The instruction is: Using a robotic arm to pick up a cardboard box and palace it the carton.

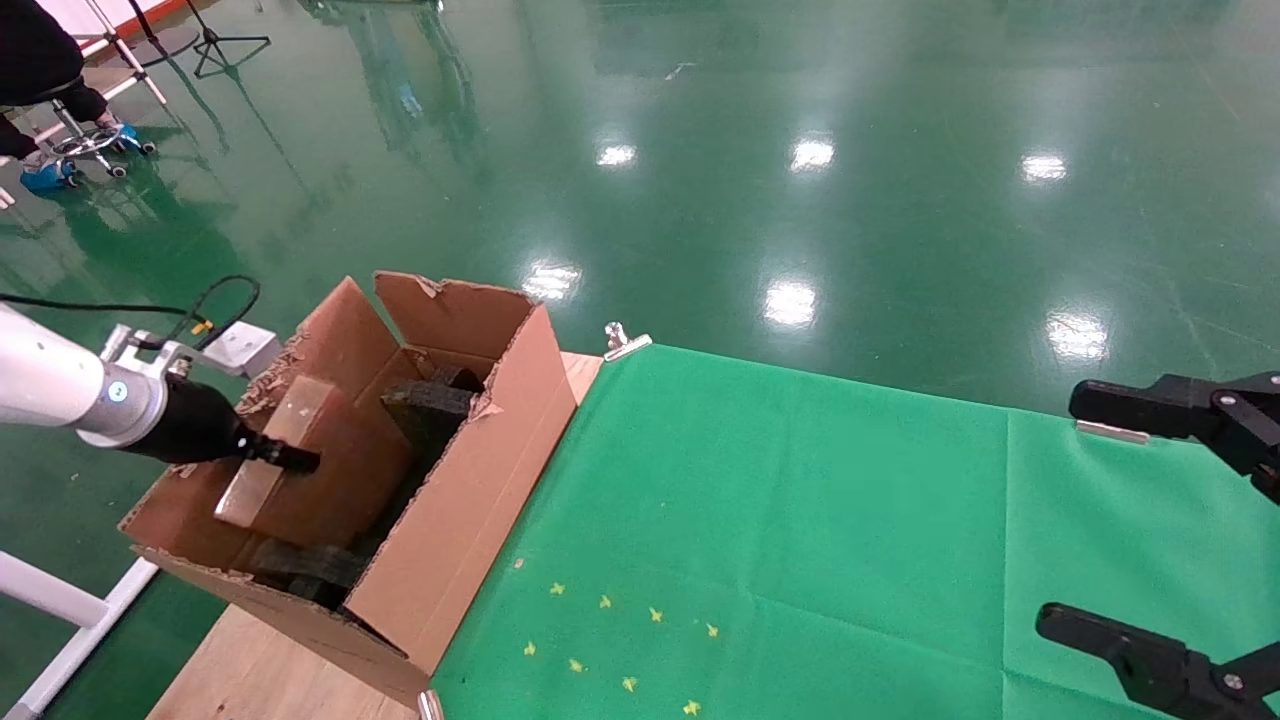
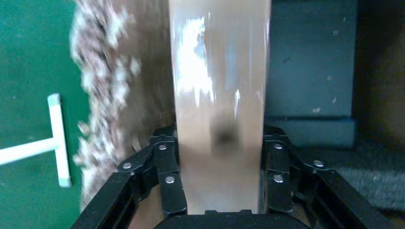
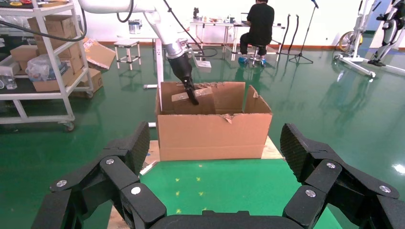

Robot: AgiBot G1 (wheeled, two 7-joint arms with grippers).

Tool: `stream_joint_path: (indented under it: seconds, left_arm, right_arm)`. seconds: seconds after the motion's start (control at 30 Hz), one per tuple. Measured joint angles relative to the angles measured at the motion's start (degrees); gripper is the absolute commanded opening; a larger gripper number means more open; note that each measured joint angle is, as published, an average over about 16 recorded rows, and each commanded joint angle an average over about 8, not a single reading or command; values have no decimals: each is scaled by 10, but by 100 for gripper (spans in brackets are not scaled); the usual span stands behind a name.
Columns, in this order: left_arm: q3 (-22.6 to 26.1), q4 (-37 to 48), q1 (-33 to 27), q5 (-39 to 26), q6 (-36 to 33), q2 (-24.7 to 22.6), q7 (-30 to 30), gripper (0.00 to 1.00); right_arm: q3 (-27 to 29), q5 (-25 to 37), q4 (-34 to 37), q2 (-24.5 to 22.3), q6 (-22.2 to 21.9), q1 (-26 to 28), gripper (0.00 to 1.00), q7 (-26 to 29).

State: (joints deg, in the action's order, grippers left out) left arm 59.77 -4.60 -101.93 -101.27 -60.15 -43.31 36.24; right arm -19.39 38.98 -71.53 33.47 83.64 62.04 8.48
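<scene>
The white robotic arm (image 1: 50, 385) reaches in from the left, and its left gripper (image 1: 285, 458) is opening around the cardboard box (image 1: 285, 415). That narrow brown box hangs tilted inside the carton's (image 1: 470, 500) open top, above the dark foam blocks (image 1: 430, 410). In the left wrist view the cardboard box (image 2: 219, 95) fills the space between the black fingers (image 2: 167, 162), its round hole showing, with the carton's ragged flap (image 2: 102, 95) beside it. The right wrist view shows the carton (image 3: 215, 131) from the front and the box (image 3: 180, 97) inside it. My right gripper (image 1: 1130, 525) stands open at the table's right side.
A green cloth (image 1: 760, 520) with small yellow marks (image 1: 620, 640) covers the table beside the carton, held by a metal clip (image 1: 622, 342). Bare wood (image 1: 260, 670) shows at the front left. A seated person (image 3: 258, 24) and a shelf of boxes (image 3: 43, 52) stand farther off.
</scene>
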Motion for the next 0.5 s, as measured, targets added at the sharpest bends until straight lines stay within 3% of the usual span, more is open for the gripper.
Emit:
stream_joint_path:
  seconds: [0.5]
  left_arm:
    - [-13, -53, -41, 18, -34, 24, -36, 100]
  right_arm:
    - [0, 0, 0, 0, 0, 0, 100, 0]
